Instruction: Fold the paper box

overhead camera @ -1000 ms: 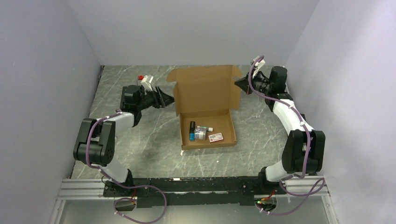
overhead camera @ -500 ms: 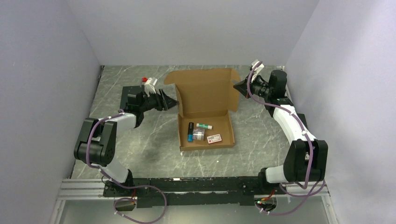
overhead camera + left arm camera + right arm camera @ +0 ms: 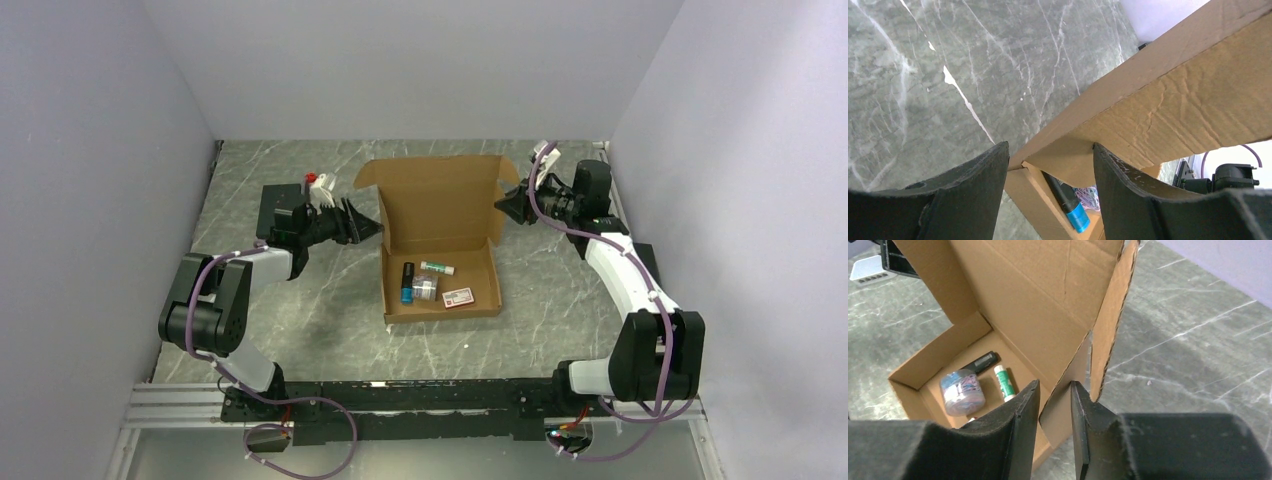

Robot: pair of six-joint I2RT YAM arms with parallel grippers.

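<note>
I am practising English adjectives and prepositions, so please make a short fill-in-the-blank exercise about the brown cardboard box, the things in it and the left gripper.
1. The lid of the brown corrugated cardboard box is ____, not closed.
2. The black tube with a blue cap lies ____ the box.
3. The left gripper, its fingers wide apart, is at the lid's ____ edge.

Missing words: open; inside; left.

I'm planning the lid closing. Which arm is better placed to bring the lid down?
Probably right. The right gripper has the side flap of the paper box between close-set fingers; the left gripper gapes wide at the opposite corner, gripping nothing.
</note>
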